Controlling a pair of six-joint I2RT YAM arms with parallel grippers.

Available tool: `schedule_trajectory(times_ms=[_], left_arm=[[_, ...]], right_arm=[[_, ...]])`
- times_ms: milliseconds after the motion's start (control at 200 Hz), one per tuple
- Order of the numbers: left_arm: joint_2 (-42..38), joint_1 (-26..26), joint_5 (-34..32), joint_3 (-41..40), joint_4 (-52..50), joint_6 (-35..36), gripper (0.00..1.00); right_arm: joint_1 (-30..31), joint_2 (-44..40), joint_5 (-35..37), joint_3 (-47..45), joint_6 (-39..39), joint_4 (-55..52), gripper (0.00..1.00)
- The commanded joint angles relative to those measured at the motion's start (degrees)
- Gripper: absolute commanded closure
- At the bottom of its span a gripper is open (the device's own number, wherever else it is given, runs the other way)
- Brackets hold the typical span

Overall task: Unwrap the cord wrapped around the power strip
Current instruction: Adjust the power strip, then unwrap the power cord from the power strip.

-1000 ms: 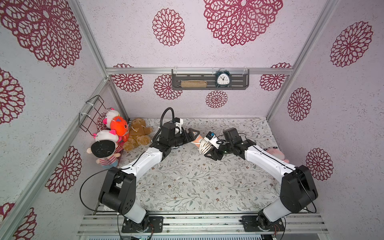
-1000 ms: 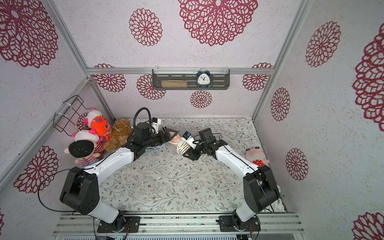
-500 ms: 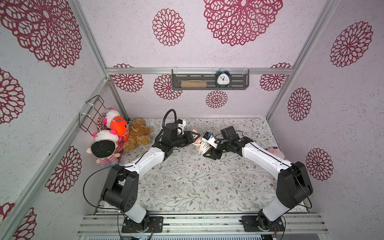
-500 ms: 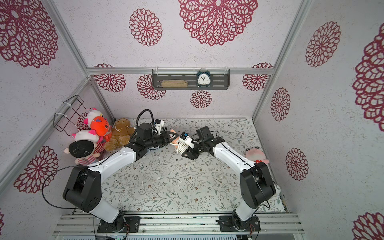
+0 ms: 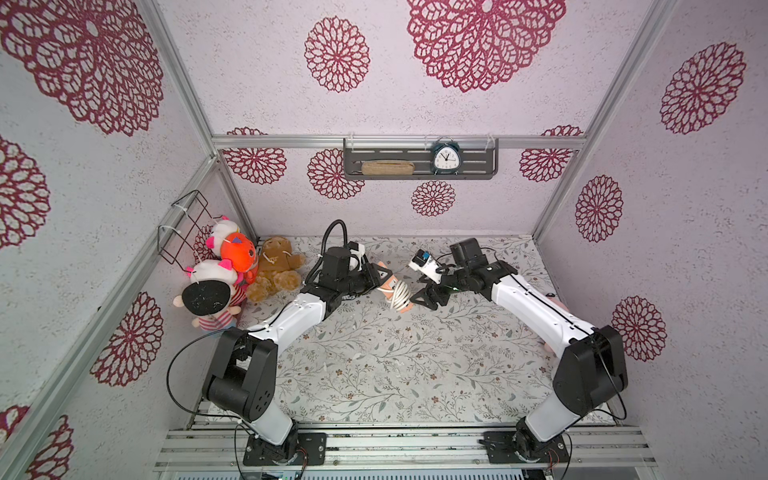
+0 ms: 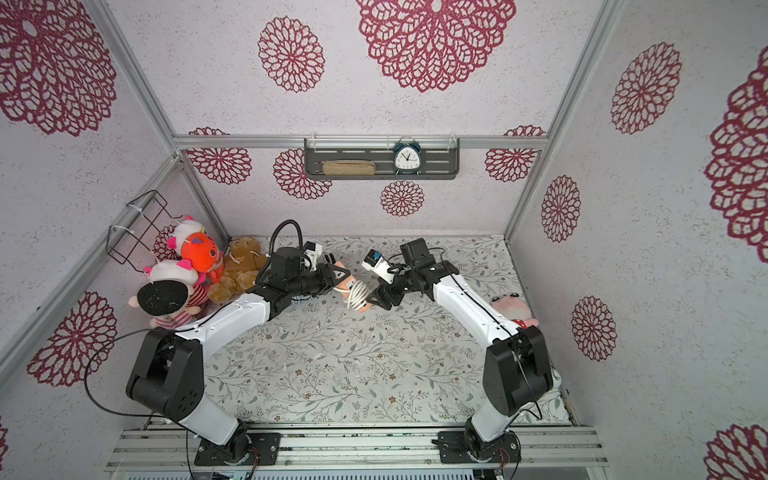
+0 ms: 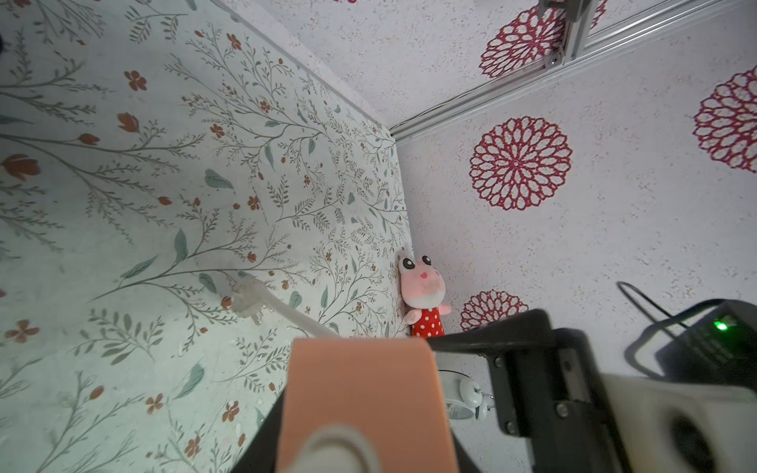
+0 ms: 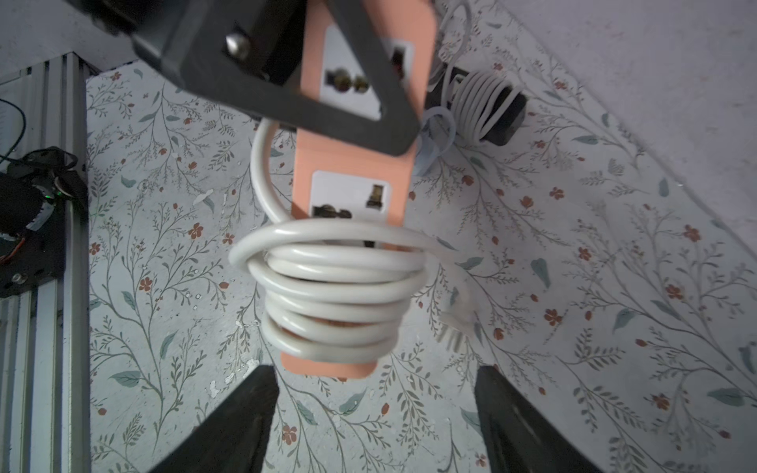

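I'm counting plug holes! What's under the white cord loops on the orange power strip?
Under the coiled white cord is the salmon-orange plastic power strip; its end pokes out past the loops. One white socket shows just beside them. Any sockets beneath the loops are covered.

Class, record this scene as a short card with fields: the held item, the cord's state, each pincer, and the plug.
Held item: peach rectangular plastic power strip, socket face showing
Left pincer: shut on the strip's bare end
Right pincer: open, at the strip's wrapped end, gripping nothing
Cord: white round cord, several turns coiled around the strip
Plug: white plug, loose at the cord's free end, outside the coil
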Motion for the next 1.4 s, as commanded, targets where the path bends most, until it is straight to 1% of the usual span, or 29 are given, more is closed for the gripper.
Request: schedule_trajectory(times_ms=[0,115,225,315,385,470,590,715,820,891,936,951,991,1051,1131,1206,1266,1316,1366,1396], left_arm=[[1.2,1.5,8.0,3.3,-2.8,2.7,1.00],[2.0,1.9,13.2,6.2,-8.4,7.0,1.00],[2.6,2.1,18.4,8.1,-9.7,8.1,1.00],[2.9,2.1,21.0,10.4,-13.4,10.7,1.00],[2.9,2.1,21.5,12.0,-16.9,12.8,1.00],[3.2,2.4,23.0,13.3,-19.0,13.7,1.00],[3.4,2.4,23.7,13.5,-18.5,13.0,1.00],[3.1,2.3,24.4,13.1,-17.0,12.3,1.00],[2.3,2.3,24.9,12.4,-16.7,12.3,1.00],[1.7,2.4,25.0,11.7,-16.6,12.4,1.00],[1.4,2.4,24.9,11.2,-16.1,12.2,1.00],[1.2,2.4,25.0,11.0,-16.0,12.2,1.00],[1.1,2.4,25.0,10.4,-15.3,11.9,1.00],[0.6,2.4,24.8,9.1,-14.0,11.3,1.00],[0.1,2.8,23.7,6.9,-10.9,9.3,1.00],[-0.8,3.2,21.1,3.5,-5.1,5.0,1.00],[-1.7,3.7,17.0,0.5,-1.0,1.6,1.00],[-2.6,4.0,11.7,-1.6,0.9,-0.2,1.00],[-3.3,4.1,7.3,-3.8,5.0,-3.0,1.00],[-3.5,4.1,5.0,-5.0,7.4,-4.7,1.00]], right_arm=[[-3.3,-5.2,-0.6,-1.7,-1.3,1.3,0.18],[-4.6,-4.9,-1.5,-6.0,-1.7,5.0,0.19],[-4.6,-2.0,-3.4,-8.1,-1.9,6.8,0.24],[-4.5,-0.5,-4.7,-11.1,-1.2,12.3,0.28],[-4.5,0.8,-6.3,-12.0,-0.4,15.5,0.30],[-4.1,2.0,-7.6,-12.9,0.9,19.0,0.29],[-2.8,3.6,-9.6,-13.7,2.7,22.3,0.27],[-1.1,6.2,-9.4,-12.9,4.3,24.6,0.27],[-0.5,8.9,-10.2,-10.5,6.3,26.7,0.27],[-0.1,10.5,-11.7,-8.7,7.6,27.1,0.30],[0.3,11.2,-12.0,-8.1,8.1,27.5,0.39],[0.3,11.3,-12.0,-7.9,8.3,27.6,0.46],[0.6,11.5,-11.9,-7.7,8.4,27.6,0.57],[0.6,11.4,-11.7,-7.5,8.7,27.5,0.70],[0.4,10.5,-10.4,-7.6,8.5,26.7,0.76],[-0.1,9.5,-9.0,-6.7,8.8,25.1,0.84],[-0.6,8.3,-7.2,-5.7,9.2,23.7,0.89],[-1.0,7.0,-6.3,-4.9,9.8,22.6,0.94],[-1.2,5.0,-5.6,-4.9,11.1,22.0,1.00],[-1.2,4.0,-5.4,-5.2,11.6,22.2,1.00]])
